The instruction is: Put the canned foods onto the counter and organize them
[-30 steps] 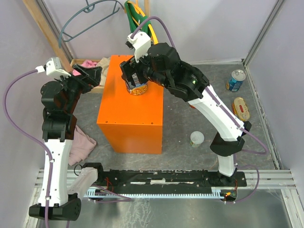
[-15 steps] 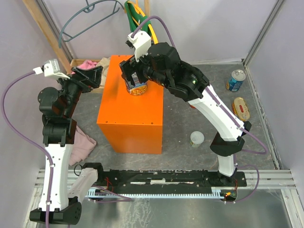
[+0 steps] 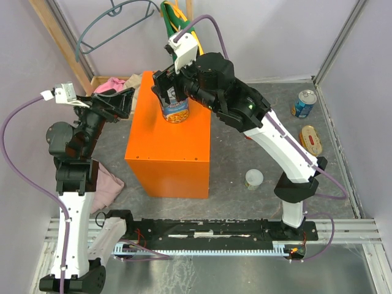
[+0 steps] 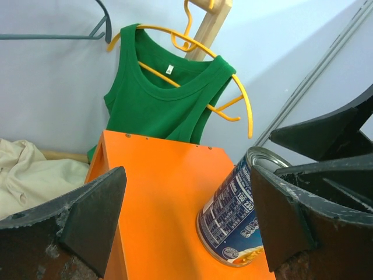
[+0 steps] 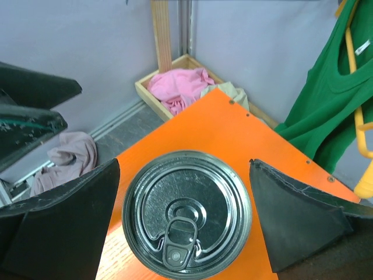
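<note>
A tall blue-labelled can [image 3: 175,108] stands upright on the back part of the orange counter [image 3: 171,144]. My right gripper [image 3: 172,86] is open just above it, jaws apart on either side and not touching. In the right wrist view the silver pull-tab top [image 5: 186,213] lies between the fingers [image 5: 64,224] on the counter [image 5: 233,137]. My left gripper [image 3: 120,102] is open and empty by the counter's left edge, facing the can [image 4: 242,219] across the counter top [image 4: 157,198]. On the floor at right are a second blue can [image 3: 304,103], an oval tin [image 3: 310,139] and a white-lidded can [image 3: 254,179]. The other tins are hidden.
A wooden tray of clothes [image 3: 116,82] sits behind the left gripper. A pink cloth [image 3: 107,187] lies on the floor at left. A green top on a yellow hanger [image 4: 166,93] hangs behind the counter. A grey hanger [image 3: 110,24] hangs on the back wall.
My right gripper has risen off the blue can, which stays standing on the counter. My left arm's elbow has swung left while its gripper stays by the counter's left edge.
</note>
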Motion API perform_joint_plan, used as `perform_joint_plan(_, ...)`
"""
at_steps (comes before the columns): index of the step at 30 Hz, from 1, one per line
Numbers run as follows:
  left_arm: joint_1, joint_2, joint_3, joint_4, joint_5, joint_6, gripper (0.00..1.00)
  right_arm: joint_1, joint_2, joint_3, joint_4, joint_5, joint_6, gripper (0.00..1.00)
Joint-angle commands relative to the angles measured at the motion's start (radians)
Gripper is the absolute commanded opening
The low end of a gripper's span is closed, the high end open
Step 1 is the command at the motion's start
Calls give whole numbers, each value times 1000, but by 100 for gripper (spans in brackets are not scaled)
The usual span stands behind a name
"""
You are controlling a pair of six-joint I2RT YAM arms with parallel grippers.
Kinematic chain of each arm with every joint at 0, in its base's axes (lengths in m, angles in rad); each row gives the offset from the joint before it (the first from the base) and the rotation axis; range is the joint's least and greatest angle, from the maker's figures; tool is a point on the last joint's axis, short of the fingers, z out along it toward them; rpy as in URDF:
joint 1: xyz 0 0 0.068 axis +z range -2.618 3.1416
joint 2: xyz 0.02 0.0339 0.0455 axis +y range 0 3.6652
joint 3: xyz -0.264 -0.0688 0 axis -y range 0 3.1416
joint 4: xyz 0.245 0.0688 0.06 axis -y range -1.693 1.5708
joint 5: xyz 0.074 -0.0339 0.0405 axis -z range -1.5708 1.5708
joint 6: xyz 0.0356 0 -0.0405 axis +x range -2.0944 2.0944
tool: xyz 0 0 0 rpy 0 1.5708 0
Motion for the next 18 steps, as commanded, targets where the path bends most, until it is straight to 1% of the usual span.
perform_joint_plan(1,3,-24,-3,90,58,29,93,4,-78,4,159,10,-6,99)
perform_joint_plan(4,3,-35,4,90,82,34,93,3,-83,16,165,22,-4,99)
perform_joint_plan(8,2,-60,9,78,126,42,90,3,-113,-13,197,47,-6,100)
perform_joint_plan(10,2,-69,12,73,160,34,86,3,-134,-37,215,69,-8,100)
perform_joint_plan(13,3,-93,10,69,217,6,78,4,-177,-104,257,107,-17,99)
perform_joint_plan(18,3,-144,-3,36,270,-6,66,0,-216,-159,265,190,-21,96)
